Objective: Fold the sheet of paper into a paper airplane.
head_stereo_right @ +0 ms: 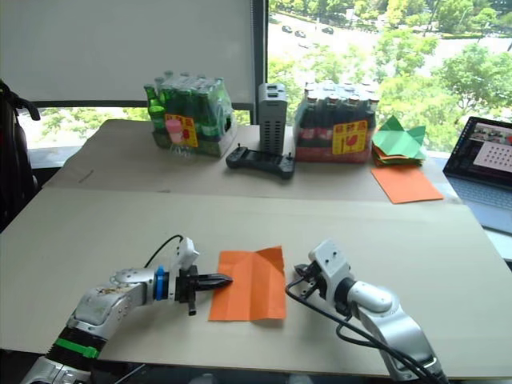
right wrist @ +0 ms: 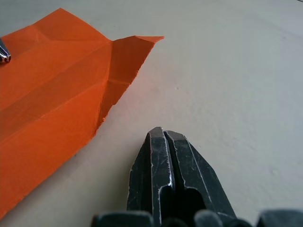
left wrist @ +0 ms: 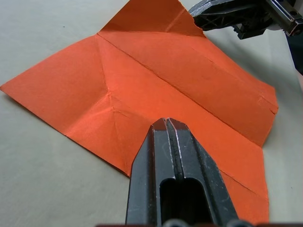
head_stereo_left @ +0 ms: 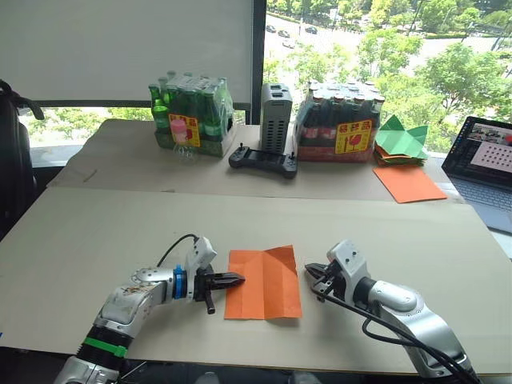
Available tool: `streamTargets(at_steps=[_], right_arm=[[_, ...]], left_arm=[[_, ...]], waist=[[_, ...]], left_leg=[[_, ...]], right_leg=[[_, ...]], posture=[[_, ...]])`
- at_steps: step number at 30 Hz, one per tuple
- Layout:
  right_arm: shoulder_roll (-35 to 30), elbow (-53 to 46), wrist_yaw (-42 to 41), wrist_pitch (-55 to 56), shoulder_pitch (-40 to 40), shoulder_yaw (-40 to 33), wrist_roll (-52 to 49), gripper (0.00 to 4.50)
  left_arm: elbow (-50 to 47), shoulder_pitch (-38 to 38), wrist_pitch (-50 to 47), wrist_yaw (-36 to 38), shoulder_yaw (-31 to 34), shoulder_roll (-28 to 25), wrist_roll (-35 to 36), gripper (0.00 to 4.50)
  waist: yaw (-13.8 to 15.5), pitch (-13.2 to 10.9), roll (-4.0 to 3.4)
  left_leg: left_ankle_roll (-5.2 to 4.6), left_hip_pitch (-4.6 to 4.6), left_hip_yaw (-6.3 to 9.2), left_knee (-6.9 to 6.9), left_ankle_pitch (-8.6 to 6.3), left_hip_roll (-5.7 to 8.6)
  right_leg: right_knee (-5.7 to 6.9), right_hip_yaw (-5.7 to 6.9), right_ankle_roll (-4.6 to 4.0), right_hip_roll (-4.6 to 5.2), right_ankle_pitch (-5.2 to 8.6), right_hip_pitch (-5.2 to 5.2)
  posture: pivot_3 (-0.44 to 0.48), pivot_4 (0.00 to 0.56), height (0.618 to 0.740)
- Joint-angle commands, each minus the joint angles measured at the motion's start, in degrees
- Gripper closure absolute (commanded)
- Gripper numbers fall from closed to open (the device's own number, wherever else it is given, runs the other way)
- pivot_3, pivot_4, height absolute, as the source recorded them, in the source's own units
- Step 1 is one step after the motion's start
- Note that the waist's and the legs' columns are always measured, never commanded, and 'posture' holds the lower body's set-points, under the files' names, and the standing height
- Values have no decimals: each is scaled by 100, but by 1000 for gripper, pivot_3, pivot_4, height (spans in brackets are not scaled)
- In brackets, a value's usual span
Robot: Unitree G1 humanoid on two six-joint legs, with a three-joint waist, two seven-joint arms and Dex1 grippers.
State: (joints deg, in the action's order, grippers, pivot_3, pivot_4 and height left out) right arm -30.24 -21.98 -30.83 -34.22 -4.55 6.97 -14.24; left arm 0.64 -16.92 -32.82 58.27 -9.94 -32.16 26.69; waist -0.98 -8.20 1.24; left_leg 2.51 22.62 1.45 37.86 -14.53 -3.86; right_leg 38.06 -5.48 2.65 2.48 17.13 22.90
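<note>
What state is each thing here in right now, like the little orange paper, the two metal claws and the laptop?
Creased bright orange sheet of paper: lying on the table, mostly unfolded, one far corner lifted.
Left gripper: shut, tips over the sheet's edge, holding nothing.
Right gripper: shut, beside the sheet, apart from it.
Grey laptop: lid open, screen lit.

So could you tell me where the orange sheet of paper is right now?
In the left eye view, the sheet of paper lies flat on the near table, between the left hand and right hand.
</note>
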Motion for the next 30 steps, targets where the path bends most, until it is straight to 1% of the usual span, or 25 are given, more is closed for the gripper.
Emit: streamTargets(at_steps=[1, 10, 17, 20, 25, 30], right_arm=[[10, -286, -76, -64, 0, 68, -34, 4472], [-44, -399, -356, -214, 70, 117, -191, 4472], [127, -464, -420, -362, -31, 109, -385, 4472], [298, -487, -361, -409, -80, 139, -466, 4472], [654, -625, -272, -655, -159, -9, -808, 4472], [766, -627, -223, -710, -280, 105, -880, 4472]], left_arm=[[76, 67, -80, -76, -59, 11, -172, 4500], [2, 129, -94, -97, -33, -46, -187, 4500], [28, 109, -70, -100, -33, -55, -215, 4500], [47, 109, -61, -101, -31, -57, -227, 4500], [45, 118, -68, -101, -30, -59, -230, 4500], [67, 100, -56, -91, -43, -57, -251, 4500]], waist=[[2, 0, 0], [-3, 0, 0], [-5, 0, 0], [-5, 0, 0], [-5, 0, 0], [-6, 0, 0]], left_leg=[[0, -3, 0, 0, 0, 0], [-6, -33, 1, 0, -3, -1], [-6, -34, 1, -1, -3, -1], [-6, -36, 1, -1, -3, -1], [-6, -35, 1, -1, -4, -1], [-6, -36, 2, -1, -3, -1]], right_leg=[[0, 0, 0, 0, 0, -3], [-10, 1, 3, -1, 2, -39], [-10, 1, 4, -1, 3, -41], [-11, 1, 4, -2, 3, -42], [-10, 1, 4, -1, 3, -42], [-11, 2, 4, -2, 3, -43]], posture=[[0, 150, 740], [0, 150, 740], [0, 150, 740], [0, 150, 740], [0, 150, 740], [0, 150, 740]])
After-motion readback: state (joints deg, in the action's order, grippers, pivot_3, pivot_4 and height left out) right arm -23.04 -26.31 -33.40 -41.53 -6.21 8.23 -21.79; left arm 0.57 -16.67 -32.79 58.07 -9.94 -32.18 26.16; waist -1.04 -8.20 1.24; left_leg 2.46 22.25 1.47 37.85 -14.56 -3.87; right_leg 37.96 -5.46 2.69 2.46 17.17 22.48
